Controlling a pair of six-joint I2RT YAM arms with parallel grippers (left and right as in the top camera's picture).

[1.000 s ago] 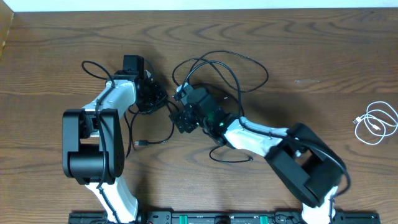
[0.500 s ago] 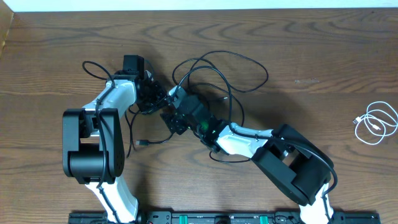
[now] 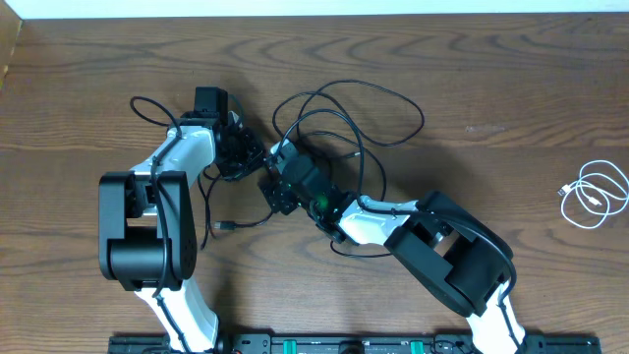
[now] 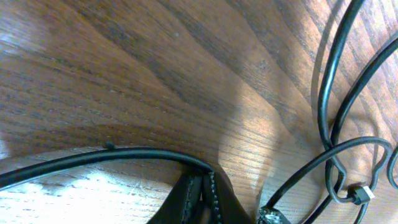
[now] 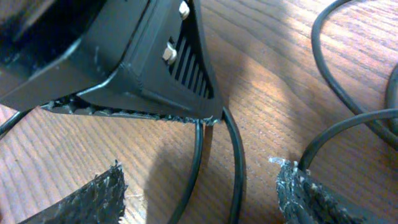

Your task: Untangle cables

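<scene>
Wooden table (image 3: 511, 79), brown, with strong grain. Near its middle, black cables (image 3: 346, 106) in loose overlapping loops, some strands trailing toward the near edge and ending in a small plug (image 3: 221, 228) just beside the left arm (image 3: 147, 211). Far off at the right side, well apart from the tangle, white cable (image 3: 594, 195) coiled on its own. At the left rim of the tangle, left gripper (image 4: 202, 186) pointed toward the middle, jaws pressed together and pinching one black cable. From the left wrist view, that strand curving in from the left edge and vanishing between the closed fingers (image 4: 189, 196), with further black loops crossing one another on the wood to the right and a small connector (image 4: 362, 194) among them. Close against it, right gripper (image 5: 199, 193) extended in from the right, jaws spread wide apart, around two black strands but not closed on them. From the right wrist view, rough-textured pads (image 5: 90, 199) low at either side, both strands flat on the table between them and running up to the tip of the left gripper's dark body above. In the overhead view, both grippers nearly touching, their tips lost among dark cable and not separable there.
</scene>
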